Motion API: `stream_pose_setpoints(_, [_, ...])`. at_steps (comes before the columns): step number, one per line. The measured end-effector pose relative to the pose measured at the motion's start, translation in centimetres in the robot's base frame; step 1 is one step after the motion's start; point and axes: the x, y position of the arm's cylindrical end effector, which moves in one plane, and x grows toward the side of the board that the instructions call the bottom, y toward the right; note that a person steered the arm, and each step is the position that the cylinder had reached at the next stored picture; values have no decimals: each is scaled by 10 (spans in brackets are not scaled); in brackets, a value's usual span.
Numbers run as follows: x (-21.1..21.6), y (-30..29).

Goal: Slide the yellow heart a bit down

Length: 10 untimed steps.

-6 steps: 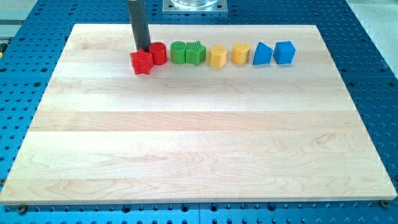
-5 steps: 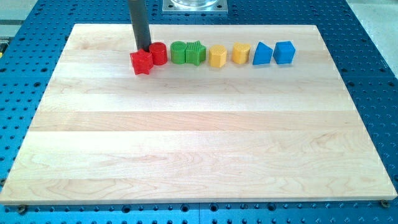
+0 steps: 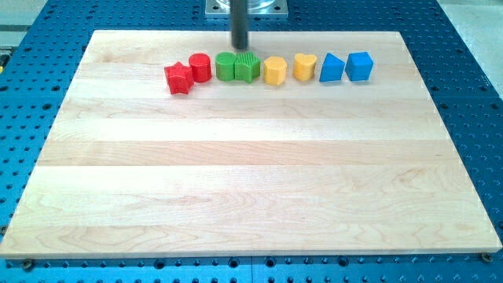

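Note:
The yellow heart (image 3: 305, 67) lies in a row of blocks near the view's top, between a yellow hexagon (image 3: 275, 71) on its left and a blue triangle (image 3: 332, 68) on its right. My tip (image 3: 239, 49) stands on the board just above the two green blocks (image 3: 226, 66) (image 3: 247, 67), well to the left of the heart and not touching it.
The row also holds a red star (image 3: 179, 79) and a red cylinder (image 3: 200, 67) at its left end, and a blue cube (image 3: 359, 66) at its right end. The wooden board (image 3: 251, 189) lies on a blue perforated table.
My tip has moved right from beside the red star and red cylinder to above the green blocks. No block has moved.

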Motion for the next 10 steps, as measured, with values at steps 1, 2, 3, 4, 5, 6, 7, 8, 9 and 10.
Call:
stream_pose_setpoints(1, [-6, 31])
stream_pose_setpoints(2, [-7, 80])
stream_pose_setpoints(3, [-7, 98])
stream_pose_setpoints(4, [14, 98])
stream_pose_setpoints(5, [39, 96])
stream_pose_setpoints(6, [43, 106])
stream_pose_setpoints(7, [49, 109])
stream_pose_setpoints(8, [49, 109])
stream_pose_setpoints(9, [52, 105])
stream_pose_setpoints(10, [62, 102])
